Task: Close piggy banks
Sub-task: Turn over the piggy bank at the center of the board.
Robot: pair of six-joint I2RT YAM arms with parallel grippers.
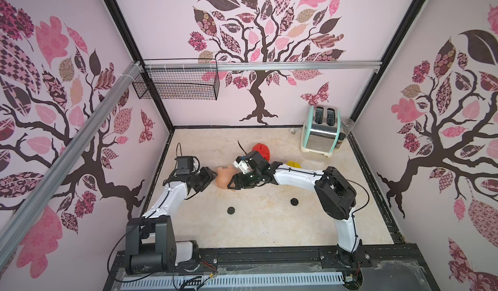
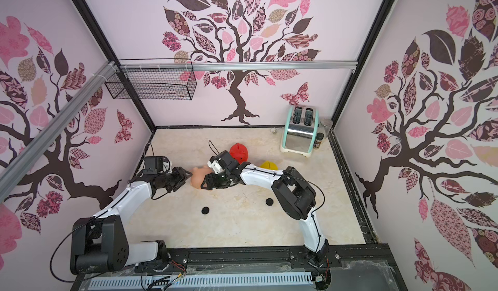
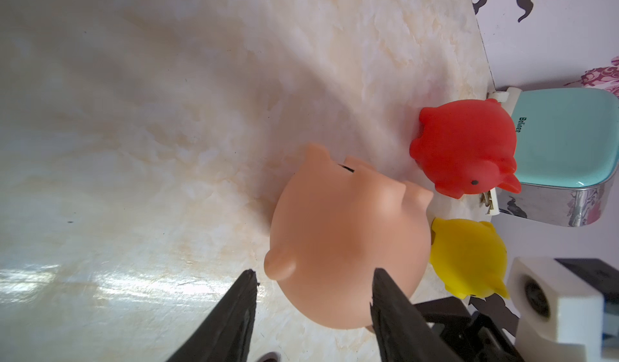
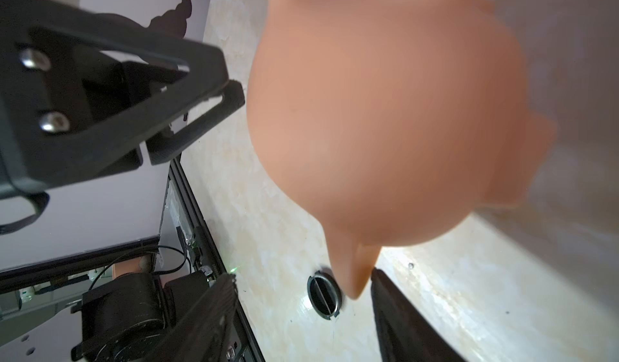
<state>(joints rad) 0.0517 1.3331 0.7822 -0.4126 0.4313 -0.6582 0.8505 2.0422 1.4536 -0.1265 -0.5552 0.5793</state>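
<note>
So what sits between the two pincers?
The peach pig, with the left pincer at one end and the right pincer at the other. Both top views show it.

The peach-pink plastic piggy bank (image 1: 225,178) sits centrally between the left gripper (image 1: 214,178) and the right gripper (image 1: 232,183). Behind it to the right stands the red plastic piggy bank (image 1: 262,149), with the yellow plastic piggy bank (image 1: 293,164) seemingly just right of that. Two black round plug discs (image 1: 231,210) (image 1: 294,202) lie nearer. The mint-and-chrome toaster (image 1: 320,130) fills the far right corner.
</note>
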